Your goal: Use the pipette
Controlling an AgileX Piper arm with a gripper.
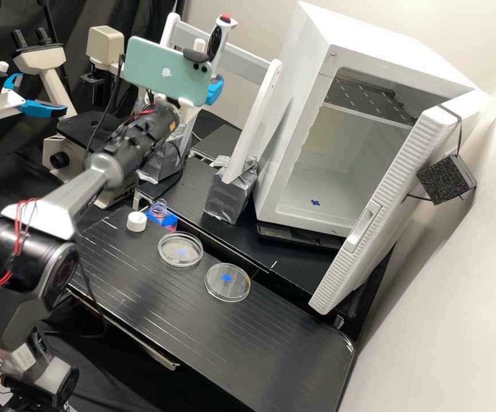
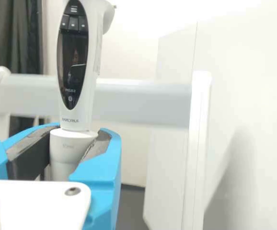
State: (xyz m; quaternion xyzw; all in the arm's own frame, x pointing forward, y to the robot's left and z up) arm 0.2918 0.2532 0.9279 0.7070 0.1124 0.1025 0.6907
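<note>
The gripper (image 1: 214,91) is at the white stand (image 1: 254,117), its jaws pinching the pipette (image 1: 218,40) from both sides around its pale lower body; the pipette is roughly upright, its display in front of the stand's crossbar in the wrist view; on the black surface (image 1: 270,337) are two round clear dishes (image 1: 180,249) (image 1: 227,282), near each other; an open bottle (image 1: 158,210) is in a blue holder (image 1: 169,220), with a white cap (image 1: 136,221) just beside it; behind the surface, the white cabinet (image 1: 299,68) has its door (image 1: 385,189) open.
</note>
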